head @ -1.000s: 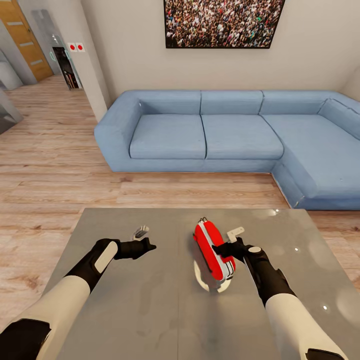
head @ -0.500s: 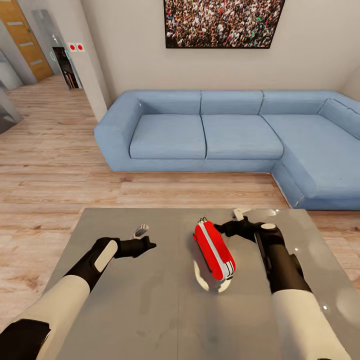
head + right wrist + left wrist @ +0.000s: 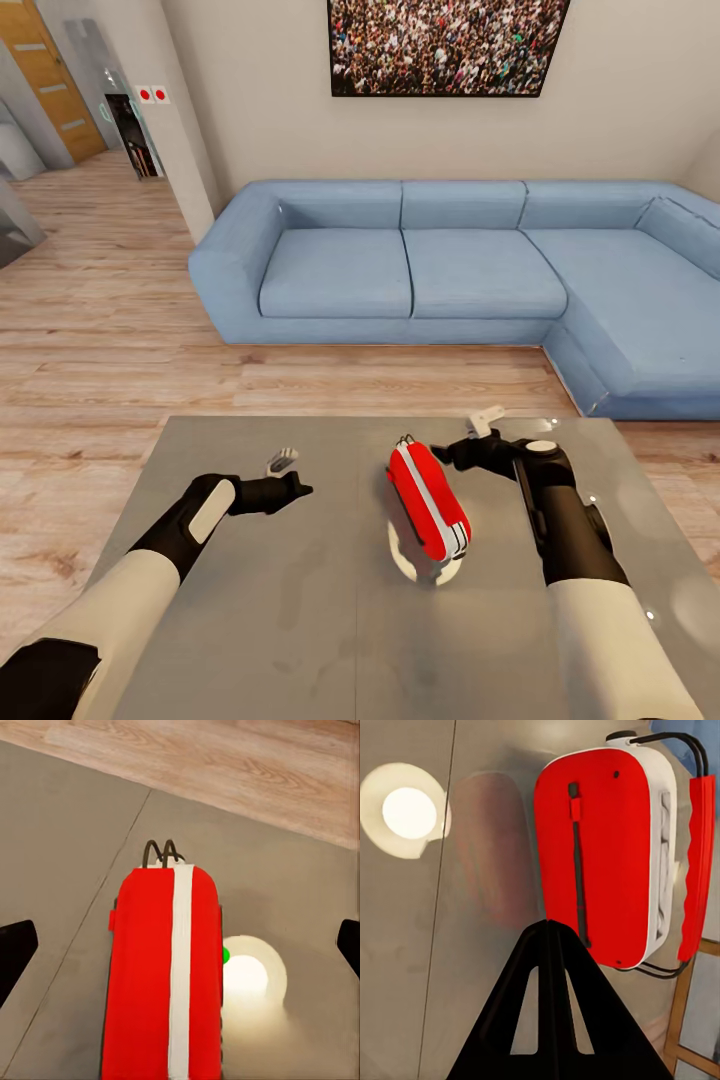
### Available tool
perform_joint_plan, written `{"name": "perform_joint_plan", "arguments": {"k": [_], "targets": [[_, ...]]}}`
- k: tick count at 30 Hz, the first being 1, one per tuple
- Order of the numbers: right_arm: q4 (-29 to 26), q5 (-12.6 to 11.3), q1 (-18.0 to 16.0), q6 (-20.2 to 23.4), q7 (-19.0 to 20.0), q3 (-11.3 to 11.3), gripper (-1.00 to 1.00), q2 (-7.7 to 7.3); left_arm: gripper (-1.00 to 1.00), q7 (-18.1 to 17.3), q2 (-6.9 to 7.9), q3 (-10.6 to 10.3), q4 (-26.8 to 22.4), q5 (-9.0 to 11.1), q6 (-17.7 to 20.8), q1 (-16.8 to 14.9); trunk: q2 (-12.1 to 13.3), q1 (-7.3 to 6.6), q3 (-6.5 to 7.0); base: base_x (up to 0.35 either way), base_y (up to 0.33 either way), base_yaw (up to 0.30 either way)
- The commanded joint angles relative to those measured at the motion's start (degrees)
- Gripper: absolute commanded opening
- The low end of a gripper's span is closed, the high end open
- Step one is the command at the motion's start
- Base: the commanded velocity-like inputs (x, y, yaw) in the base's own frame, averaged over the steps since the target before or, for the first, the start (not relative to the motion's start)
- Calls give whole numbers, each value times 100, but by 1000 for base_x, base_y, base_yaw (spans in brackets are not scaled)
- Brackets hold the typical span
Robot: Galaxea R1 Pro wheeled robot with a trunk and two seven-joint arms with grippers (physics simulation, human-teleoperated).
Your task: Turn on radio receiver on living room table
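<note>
radio receiver [image 3: 428,500]: stood on tabletop [image 3: 250,600], untouched
right tool [image 3: 478,432]: spread wide, just beside radio's far end
left tool [image 3: 284,463]: pressed closed, empty, well apart

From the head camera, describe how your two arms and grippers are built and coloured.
Both arms have glossy white forearm shells ending in black wrist sections. The left arm carries a white oval panel on its black wrist. The right arm bears a round white cap near the wrist. The left gripper and right gripper have black bases and black fingers. No cables show.
</note>
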Motion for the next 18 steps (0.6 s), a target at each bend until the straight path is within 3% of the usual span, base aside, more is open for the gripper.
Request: {"name": "perform_joint_plan", "arguments": {"k": [1,8,18], "targets": [[-1,67,0,3,23,0,100,1,-100,0,0,0,0,0,7,0,0,0,0,0,0,0],[-3,199,0,2,270,-4,100,3,-100,-1,1,0,-5,0,14,0,0,0,0,-35,0,0],[48,204,0,-41,328,-5,100,3,-100,-10,8,-14,-204,-21,-9,0,0,0,0,-288,-11,0]]}}
